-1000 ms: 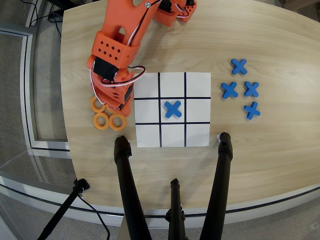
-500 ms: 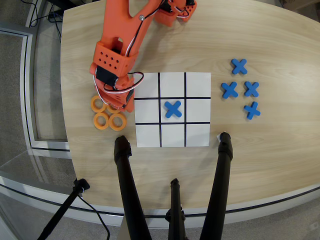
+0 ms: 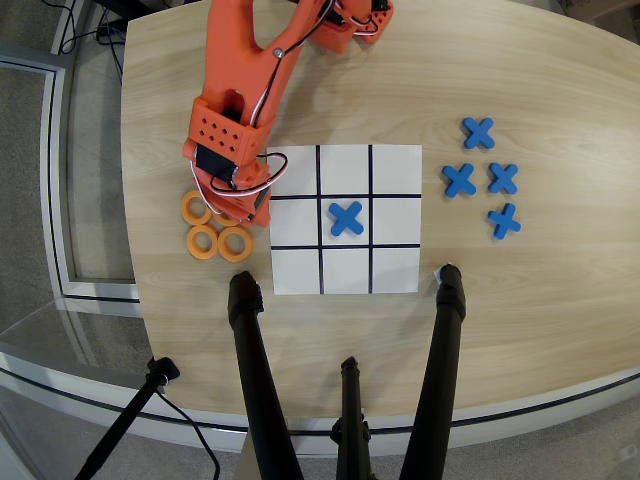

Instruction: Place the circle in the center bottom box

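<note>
Overhead, I had the arm (image 3: 240, 90) reaching down from the top of the table (image 3: 540, 310) to the ring stack left of the grid (image 3: 345, 220). The gripper (image 3: 240, 207) sat low over the rings, its tips hidden under the wrist housing; I could not tell whether the jaws stood apart or together, nor whether they held anything.

Four orange rings showed: two (image 3: 195, 208) partly under the gripper, two more (image 3: 203, 242) (image 3: 235, 243) just below it, touching one another. The circle I wanted was one of these.

I judged the rings light, stiff, likely printed plastic, flat with a round hole. Smooth faces might slip; a pinch across the rim, or one finger through the hole, looked the surest hold.

The grid was white paper with black lines, matte, lying flat on pale wood grain. A blue X (image 3: 346, 218) filled the middle cell; four more (image 3: 483, 177) lay right of it. The target box (image 3: 345, 170), middle of the row nearest the base, was empty.

Black tripod legs (image 3: 262, 380) crossed the lower edge.
</note>
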`<move>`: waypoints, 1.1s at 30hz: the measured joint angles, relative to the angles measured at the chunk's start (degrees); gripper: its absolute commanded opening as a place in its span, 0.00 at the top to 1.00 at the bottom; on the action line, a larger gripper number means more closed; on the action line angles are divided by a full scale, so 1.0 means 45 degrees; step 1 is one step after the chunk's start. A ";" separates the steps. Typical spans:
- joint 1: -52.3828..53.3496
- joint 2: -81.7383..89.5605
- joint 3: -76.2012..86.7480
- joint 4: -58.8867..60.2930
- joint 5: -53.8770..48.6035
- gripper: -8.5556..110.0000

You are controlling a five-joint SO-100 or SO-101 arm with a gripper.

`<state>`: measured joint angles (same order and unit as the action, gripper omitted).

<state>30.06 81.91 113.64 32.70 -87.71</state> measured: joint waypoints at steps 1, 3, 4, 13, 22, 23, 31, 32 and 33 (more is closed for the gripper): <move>-0.0020 0.0000 0.0000 0.0000 0.0000 0.74; -0.0039 -0.0078 0.0000 0.0000 0.0000 0.74; -0.0039 -0.0098 0.0000 0.0000 0.0000 0.74; -0.0039 -0.0098 0.0000 0.0156 0.0000 0.74; 0.0664 -0.0059 -0.0313 0.2246 -0.0586 0.75; 0.0742 -0.0059 -0.0391 0.2598 -0.0703 0.75; 0.1230 0.0059 -0.0605 0.4492 -0.1367 0.81; 0.1250 0.0059 -0.0605 0.4531 -0.1387 0.84; 0.1289 0.0020 -0.0586 0.4570 -0.1387 0.87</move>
<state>35.86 82.00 111.01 53.26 -93.96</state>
